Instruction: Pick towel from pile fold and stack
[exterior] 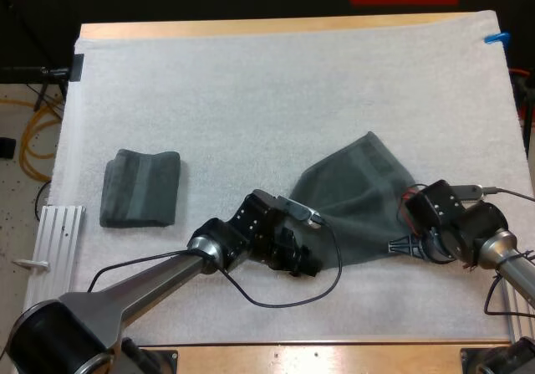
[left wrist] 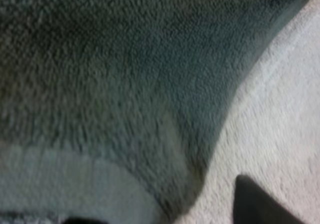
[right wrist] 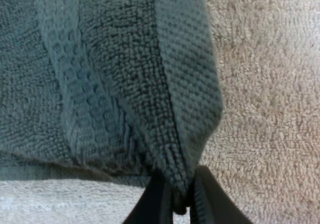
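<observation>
- first, a folded towel (exterior: 140, 188) lies flat at the left of the white mat (exterior: 251, 81), with a ribbed rail (exterior: 58, 233) just beside it at the mat's edge.
- the left gripper (exterior: 306, 264) sits at the near-left edge of the loose towel (exterior: 359, 194), its fingers (left wrist: 260, 204) apart and not pinching.
- the loose towel, mid-right on the mat, looks light, limp and grippy; it will likely sag between holds, so corners or the hem are best.
- the right gripper (right wrist: 176, 204) is clamped on a bunched corner; nothing seems to block the way to the folded towel.
</observation>
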You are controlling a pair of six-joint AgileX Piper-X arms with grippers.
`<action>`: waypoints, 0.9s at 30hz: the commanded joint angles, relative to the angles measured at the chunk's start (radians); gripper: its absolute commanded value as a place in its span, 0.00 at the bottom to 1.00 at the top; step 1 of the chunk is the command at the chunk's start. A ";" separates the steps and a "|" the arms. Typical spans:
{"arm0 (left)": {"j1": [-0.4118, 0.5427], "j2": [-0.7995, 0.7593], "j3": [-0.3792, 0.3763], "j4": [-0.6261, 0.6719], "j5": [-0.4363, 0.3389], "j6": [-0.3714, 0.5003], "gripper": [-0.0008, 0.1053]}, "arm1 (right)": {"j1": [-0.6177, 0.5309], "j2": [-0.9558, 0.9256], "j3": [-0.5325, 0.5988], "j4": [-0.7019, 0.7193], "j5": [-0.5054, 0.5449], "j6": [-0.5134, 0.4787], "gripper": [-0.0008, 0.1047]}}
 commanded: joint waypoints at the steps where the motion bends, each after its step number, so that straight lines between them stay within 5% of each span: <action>1: -0.003 0.014 -0.002 -0.012 0.006 -0.007 0.34 | 0.001 -0.010 0.001 -0.006 0.001 0.004 0.01; 9: -0.003 0.055 -0.004 -0.009 0.052 -0.007 0.01 | 0.001 -0.010 0.001 -0.009 0.001 0.004 0.01; 20: 0.092 -0.166 -0.016 -0.001 0.143 -0.037 0.01 | 0.001 -0.169 0.000 -0.104 0.005 -0.022 0.01; 27: 0.265 -0.370 -0.076 -0.001 0.370 -0.134 0.01 | 0.001 -0.400 -0.067 -0.122 0.004 -0.022 0.01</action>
